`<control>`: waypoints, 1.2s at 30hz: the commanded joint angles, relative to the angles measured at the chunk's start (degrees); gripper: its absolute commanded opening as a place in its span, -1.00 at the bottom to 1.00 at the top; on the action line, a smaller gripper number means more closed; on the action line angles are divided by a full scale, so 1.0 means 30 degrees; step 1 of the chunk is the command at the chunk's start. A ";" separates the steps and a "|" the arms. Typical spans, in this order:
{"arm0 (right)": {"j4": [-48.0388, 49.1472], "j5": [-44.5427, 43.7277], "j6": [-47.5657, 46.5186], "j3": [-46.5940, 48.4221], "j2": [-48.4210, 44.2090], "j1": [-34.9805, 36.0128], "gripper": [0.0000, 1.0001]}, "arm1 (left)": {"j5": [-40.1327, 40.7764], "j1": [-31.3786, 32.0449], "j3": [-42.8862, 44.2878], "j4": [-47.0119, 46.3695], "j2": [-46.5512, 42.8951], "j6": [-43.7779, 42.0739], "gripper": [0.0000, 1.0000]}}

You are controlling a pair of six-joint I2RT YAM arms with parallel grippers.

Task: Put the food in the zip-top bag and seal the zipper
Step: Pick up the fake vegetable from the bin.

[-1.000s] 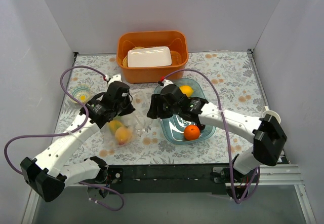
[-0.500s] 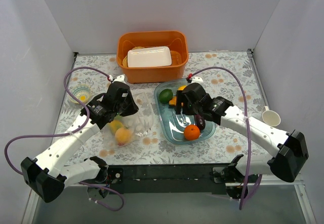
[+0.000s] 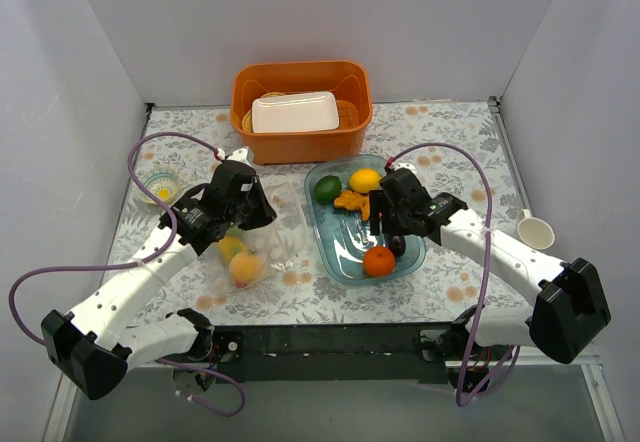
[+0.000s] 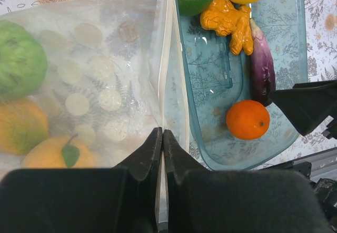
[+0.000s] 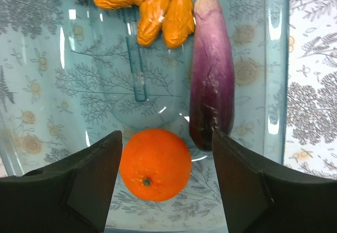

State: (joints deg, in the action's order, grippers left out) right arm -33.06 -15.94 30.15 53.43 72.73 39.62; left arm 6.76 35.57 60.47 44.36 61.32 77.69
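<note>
The clear zip-top bag (image 3: pixel 262 245) lies left of the blue tray (image 3: pixel 345 254) and holds a green fruit (image 4: pixel 18 59) and two yellow-orange fruits (image 4: pixel 50 151). My left gripper (image 4: pixel 162 134) is shut on the whitish zipper strip (image 4: pixel 166 59) at the bag's mouth. In the tray lie an orange (image 5: pixel 155 164), a purple eggplant (image 5: pixel 212 85), an orange ginger-shaped piece (image 5: pixel 142 1), a lime (image 3: pixel 327 188) and a lemon (image 3: pixel 365 180). My right gripper (image 5: pixel 166 162) is open above the tray, jaws on either side of the orange and the eggplant's tip.
An orange basket (image 3: pixel 300 142) with a white tray (image 3: pixel 295 112) stands at the back. A small bowl (image 3: pixel 160 184) sits far left, a white cup (image 3: pixel 535 230) far right. The blue tray (image 4: pixel 300 43) lies right beside the bag's mouth.
My right gripper has moved from the bag's mouth rightward over the blue tray and now hovers over the orange. The left gripper has kept its hold on the bag.
</note>
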 commanded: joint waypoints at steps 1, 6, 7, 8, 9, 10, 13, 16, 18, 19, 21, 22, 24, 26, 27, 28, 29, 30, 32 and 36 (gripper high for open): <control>0.2315 0.1299 -0.0558 0.0176 0.1123 -0.0402 0.53 | -0.0438 -0.0109 -0.0175 -0.0402 -0.0518 -0.0145 -1.00; 0.3519 0.2060 -0.2224 0.1991 0.3467 -0.0432 0.53 | -0.0468 -0.0109 -0.0059 -0.0285 -0.0547 -0.0174 -1.00; 0.3868 0.3078 -0.2750 0.2430 0.4400 -0.0432 0.53 | -0.0410 -0.0109 -0.0029 -0.0139 -0.0547 -0.0232 -1.00; 0.3929 0.3755 -0.3394 0.3275 0.4902 -0.0432 0.52 | -0.0322 -0.0109 0.0000 -0.0080 -0.0576 -0.0233 -1.00; 0.3785 0.4284 -0.4328 0.3864 0.5400 -0.0432 0.52 | -0.0234 -0.0109 0.0001 -0.0021 -0.0606 -0.0233 -1.00; 0.3319 0.4521 -0.4715 0.4392 0.6363 -0.0403 0.51 | -0.0146 -0.0109 0.0001 0.0095 -0.0722 -0.0233 -1.00; 0.2847 0.3329 -0.5770 0.5917 0.7831 -0.0402 0.50 | 0.0089 -0.0109 -0.0116 0.0300 -0.1044 -0.0204 -1.00; 0.2496 0.3147 -0.6972 0.7001 0.8945 -0.0373 0.50 | 0.0206 -0.0109 -0.0379 0.0302 -0.1338 -0.0145 -1.00; 0.1938 0.2885 -0.7441 0.7587 0.9446 -0.0257 0.50 | 0.0381 -0.0109 -0.0439 0.0418 -0.1514 -0.0116 -1.00; 0.1851 0.2825 -0.8023 0.7707 0.9854 -0.0111 0.50 | 0.0469 -0.0109 -0.0526 0.0477 -0.1572 -0.0058 -1.00; 0.1703 0.2184 -0.8466 0.8057 1.0208 0.0182 0.50 | 0.0644 -0.0109 -0.0585 0.0506 -0.1631 -0.0086 -1.00; 0.1703 0.1658 -0.8933 0.8175 1.0529 0.0473 0.51 | 0.0674 -0.0109 -0.0643 0.0536 -0.1631 -0.0057 -1.00; 0.1674 0.1041 -0.9316 0.8555 1.0853 0.0739 0.51 | 0.0704 -0.0109 -0.0615 0.0478 -0.1573 -0.0115 -1.00; 0.1820 0.0542 -0.9610 0.8674 1.1264 0.1061 0.52 | 0.0704 -0.0109 -0.0586 0.0478 -0.1544 -0.0116 -1.00; 0.1936 0.0220 -0.9669 0.8704 1.1381 0.1178 0.52 | 0.0675 -0.0109 -0.0556 0.0448 -0.1514 -0.0087 -1.00; 0.2141 0.0072 -0.9757 0.8733 1.1556 0.1354 0.52 | 0.0791 -0.0109 -0.0585 0.0448 -0.1543 -0.0144 -1.00; 0.2288 -0.0045 -0.9990 0.8733 1.1616 0.1471 0.52 | 0.0821 -0.0109 -0.0585 0.0419 -0.1572 -0.0145 -1.00; 0.2434 -0.0336 -0.9992 0.8791 1.1732 0.1530 0.53 | 0.0850 -0.0109 -0.0585 0.0448 -0.1602 -0.0116 -1.00; 0.2466 -0.1183 -0.9992 0.9229 1.2375 0.1736 0.53 | 0.0793 -0.0109 -0.0615 0.0477 -0.1660 -0.0116 -1.00; 0.2667 -0.3092 -1.0781 0.9526 1.3344 0.1912 0.51 | 0.0792 -0.0109 -0.0702 0.0595 -0.1894 -0.0028 -1.00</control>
State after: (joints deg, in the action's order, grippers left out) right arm -26.81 -18.26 1.02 79.85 110.48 45.06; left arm 8.16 35.57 58.65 45.45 57.54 77.76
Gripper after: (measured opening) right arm 0.762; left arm 0.013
